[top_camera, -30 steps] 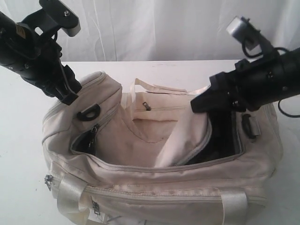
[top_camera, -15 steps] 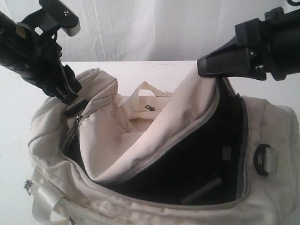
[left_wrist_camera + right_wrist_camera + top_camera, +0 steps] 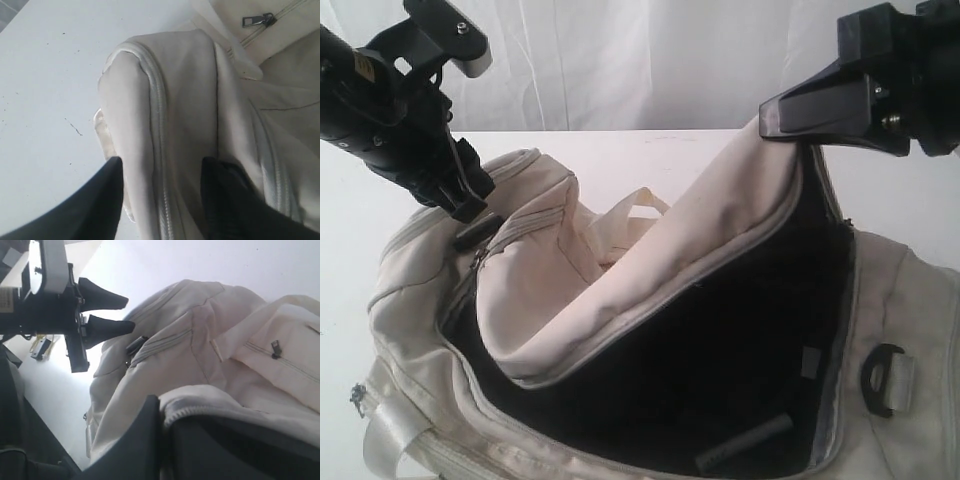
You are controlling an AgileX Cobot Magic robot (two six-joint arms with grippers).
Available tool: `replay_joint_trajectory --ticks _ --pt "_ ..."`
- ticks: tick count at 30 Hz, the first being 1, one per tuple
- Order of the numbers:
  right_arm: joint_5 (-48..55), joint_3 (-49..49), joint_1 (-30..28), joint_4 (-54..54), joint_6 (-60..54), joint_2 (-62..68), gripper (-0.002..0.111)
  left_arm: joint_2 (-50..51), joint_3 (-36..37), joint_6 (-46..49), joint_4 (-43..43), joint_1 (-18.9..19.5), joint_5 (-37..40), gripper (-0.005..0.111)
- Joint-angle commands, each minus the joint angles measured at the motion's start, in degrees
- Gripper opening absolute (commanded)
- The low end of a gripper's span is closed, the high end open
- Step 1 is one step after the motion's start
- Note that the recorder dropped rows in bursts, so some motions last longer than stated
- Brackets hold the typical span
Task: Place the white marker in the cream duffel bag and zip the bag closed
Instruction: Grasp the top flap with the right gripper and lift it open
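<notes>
We see the right gripper point(image 3: 766, 118) clamped on the soft cream fabric duffel bag point(image 3: 570, 300), the left gripper point(image 3: 130, 315) agape, and, dimly inside, perhaps the slim white marker point(image 3: 745, 443).

The left arm point(image 3: 375, 120) is matt black, built of blocky housings; a small yellow label point(image 3: 362, 66) sits on its side; a pale grey-white camera block point(image 3: 465, 50) with one small dark screw is mounted on a black bracket at the wrist; the left gripper point(image 3: 478, 197) ends in two black, smooth-faced fingers point(image 3: 95, 205) that taper towards the tips; the right arm point(image 3: 925, 70) is likewise black; the right gripper point(image 3: 775, 115) is a black wedge narrowing to its tip, with small bright screw heads point(image 3: 881, 93) set in its body.
</notes>
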Motion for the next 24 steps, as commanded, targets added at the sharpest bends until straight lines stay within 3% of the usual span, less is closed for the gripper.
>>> replay_joint_trajectory --ticks 1,8,17,24 --pt "0.9 -0.61 -0.12 5.13 -1.5 -0.6 0.003 -0.46 -0.23 -0.65 -0.4 -0.21 0.34 0.052" --pt "1.71 -0.51 -0.12 -1.31 -1.63 -0.6 0.003 -0.35 -0.23 -2.25 -0.4 -0.21 1.89 0.057" --pt "2.4 -0.51 -0.02 1.1 -3.43 3.17 0.0 1.15 -0.23 -6.51 3.34 -0.21 -4.93 0.063" --pt "2.53 -0.51 -0.02 1.27 -4.35 3.29 0.0 3.58 -0.23 -6.51 3.24 -0.21 -1.6 0.063"
